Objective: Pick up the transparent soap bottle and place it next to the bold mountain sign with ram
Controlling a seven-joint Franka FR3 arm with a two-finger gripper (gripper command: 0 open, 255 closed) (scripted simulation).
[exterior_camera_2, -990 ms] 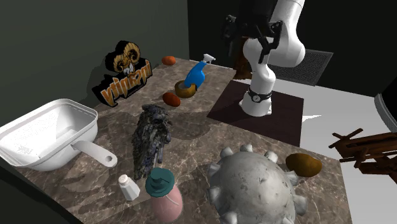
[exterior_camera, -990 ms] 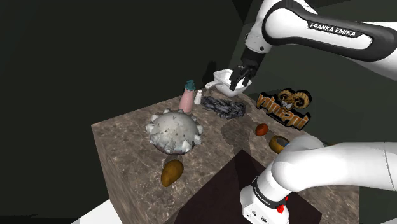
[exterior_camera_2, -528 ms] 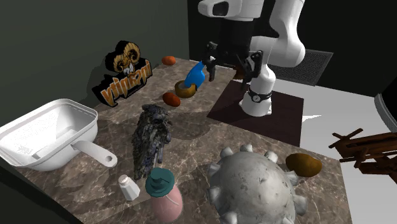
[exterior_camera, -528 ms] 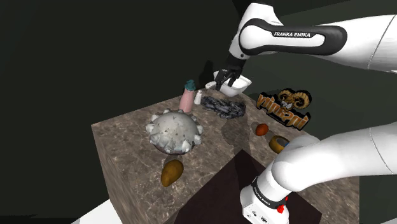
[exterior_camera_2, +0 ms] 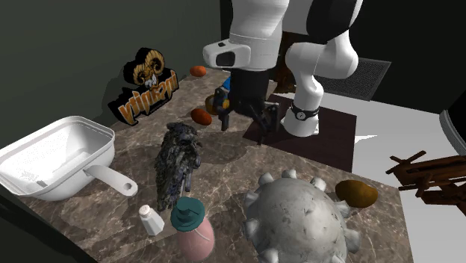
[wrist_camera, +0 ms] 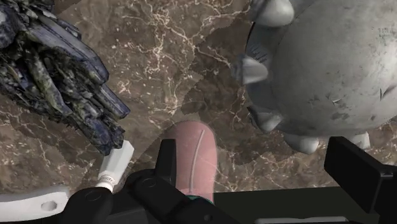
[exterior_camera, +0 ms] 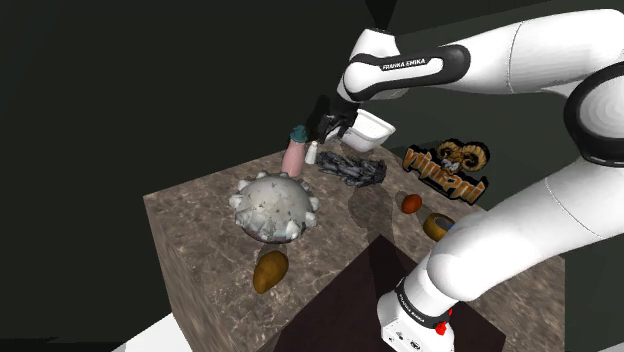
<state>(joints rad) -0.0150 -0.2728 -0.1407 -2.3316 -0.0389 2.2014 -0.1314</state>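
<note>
The gripper hovers above the pink soap bottle — fingers spread, empty — apparently to straddle it.

Upright soap bottle, pink body, teal pump top, near desk far corner. Upright ram sign, black with orange letters, well apart at its 3 o'clock in shoulder view.

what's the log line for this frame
stage: pre-grasp | gripper: open, near pink soap bottle | held: nothing | ram sign: upright
</note>
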